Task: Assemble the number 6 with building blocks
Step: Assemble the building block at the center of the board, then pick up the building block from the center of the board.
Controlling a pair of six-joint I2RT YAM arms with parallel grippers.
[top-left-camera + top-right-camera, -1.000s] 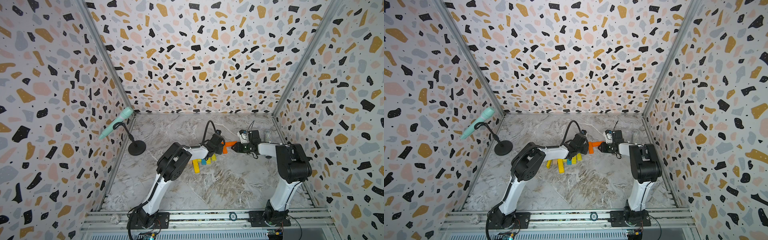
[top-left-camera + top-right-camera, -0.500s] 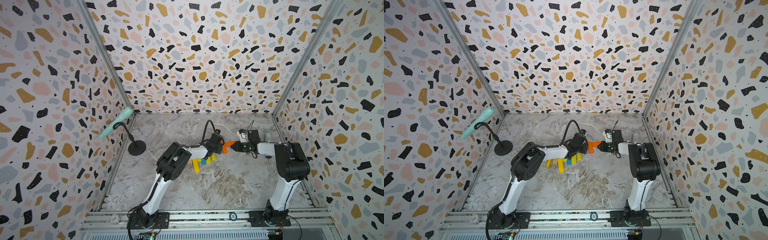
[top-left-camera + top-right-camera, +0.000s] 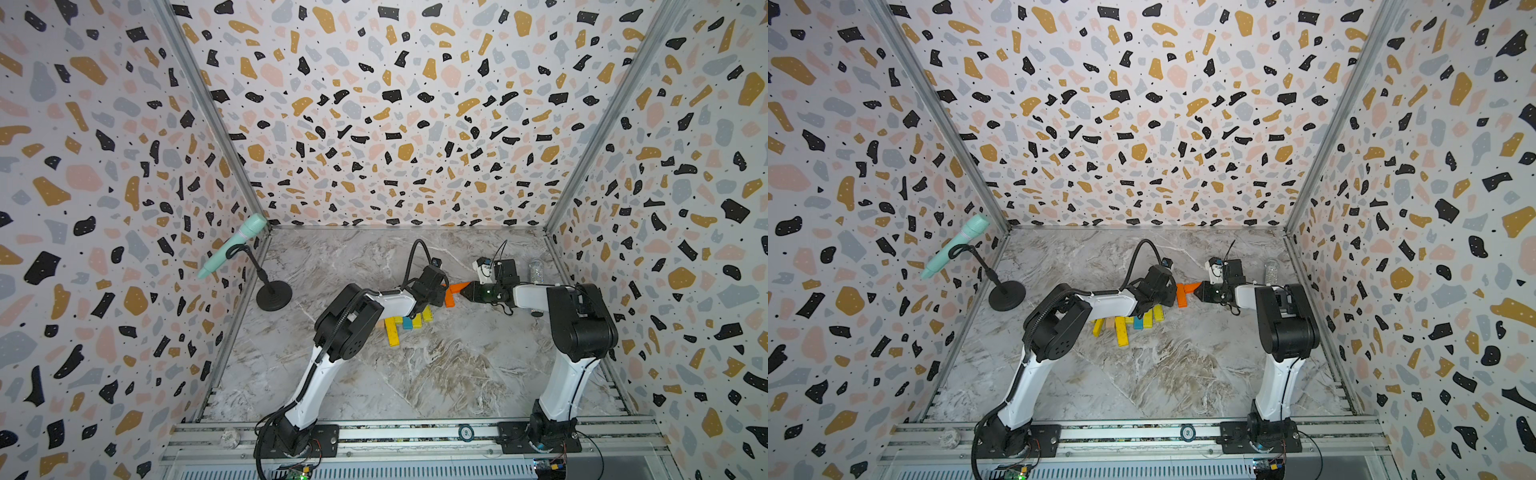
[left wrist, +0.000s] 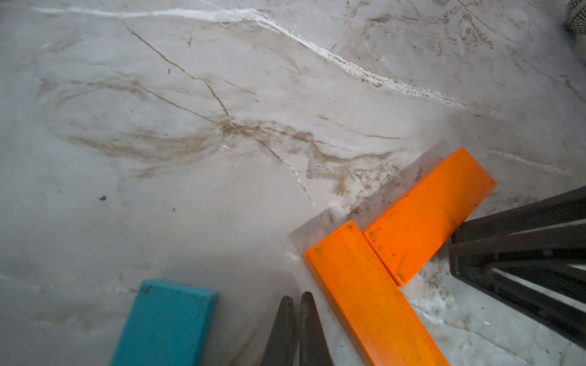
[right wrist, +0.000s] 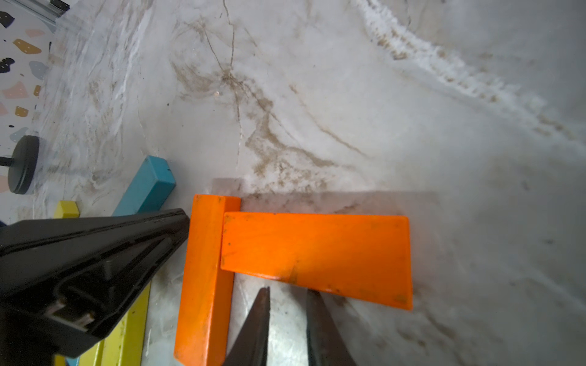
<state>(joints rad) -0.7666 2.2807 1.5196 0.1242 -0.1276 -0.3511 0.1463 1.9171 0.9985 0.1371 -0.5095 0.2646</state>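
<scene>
Two orange building blocks form an L on the marble floor: one plank (image 5: 314, 253) butts end-on against the side of the other (image 5: 203, 279); both show in a top view (image 3: 457, 287). My right gripper (image 5: 288, 290) is narrowly open, with bare floor between its fingers and its tips against the first plank's long edge. My left gripper (image 4: 296, 296) is nearly shut and empty, its tips just beside the second orange plank (image 4: 364, 301) and near a blue block (image 4: 165, 323). More yellow (image 3: 392, 332) and blue (image 3: 407, 323) blocks lie bunched under the left arm.
A mint microphone (image 3: 232, 245) leans on a stand with a round black base (image 3: 273, 296) at the left wall. A glittery tube (image 3: 536, 270) lies by the right wall behind the right arm. Patterned walls enclose three sides.
The right gripper's jaws have narrowed a little. Both arms and the orange planks have barely shifted.
</scene>
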